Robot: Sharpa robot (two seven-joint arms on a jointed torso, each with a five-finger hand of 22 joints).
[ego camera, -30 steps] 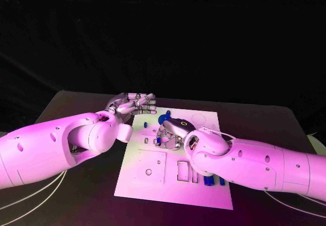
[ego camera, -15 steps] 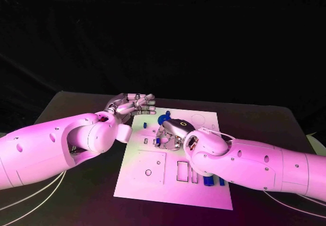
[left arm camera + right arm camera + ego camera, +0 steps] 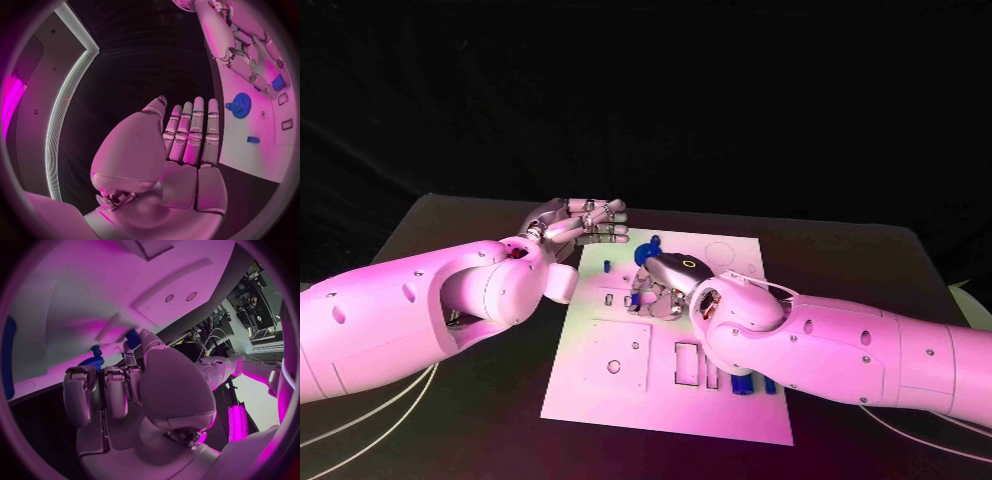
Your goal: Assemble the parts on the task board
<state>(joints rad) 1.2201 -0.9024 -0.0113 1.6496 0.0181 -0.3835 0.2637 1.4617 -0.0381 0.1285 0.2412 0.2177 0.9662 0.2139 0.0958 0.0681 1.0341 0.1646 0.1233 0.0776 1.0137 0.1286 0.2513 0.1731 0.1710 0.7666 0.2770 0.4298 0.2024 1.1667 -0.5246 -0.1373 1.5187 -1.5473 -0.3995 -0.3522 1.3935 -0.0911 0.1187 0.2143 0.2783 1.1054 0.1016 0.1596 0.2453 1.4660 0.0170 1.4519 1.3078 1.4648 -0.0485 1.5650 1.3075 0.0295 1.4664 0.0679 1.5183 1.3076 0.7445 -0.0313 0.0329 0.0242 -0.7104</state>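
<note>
Parts lay scattered on the task board [image 3: 603, 385], the white plate at the centre of the frame on the black table [image 3: 444, 225]: a blue gear [image 3: 648, 252] near the board's upper edge, and blue pegs [image 3: 741, 384] standing in slots toward its lower right. The right hand [image 3: 664, 285] was down on the board's upper middle, fingers [image 3: 115, 390] curled in; in the right wrist view a small blue piece [image 3: 95, 348] showed just past the fingertips, but whether it was pinched or only touched I could not tell. The left hand [image 3: 581, 222] hovered at the board's upper left corner, its fingers [image 3: 190, 132] straight, side by side and holding nothing. The step in hand looked like seating or gathering a small part beside the gear, with several recesses on the board not yet filled. The next move probably called for a firm pinch on that piece, a short lift clear of the gear, and careful alignment over its matching recess, while the left hand kept out of the way or steadied the board's edge.
</note>
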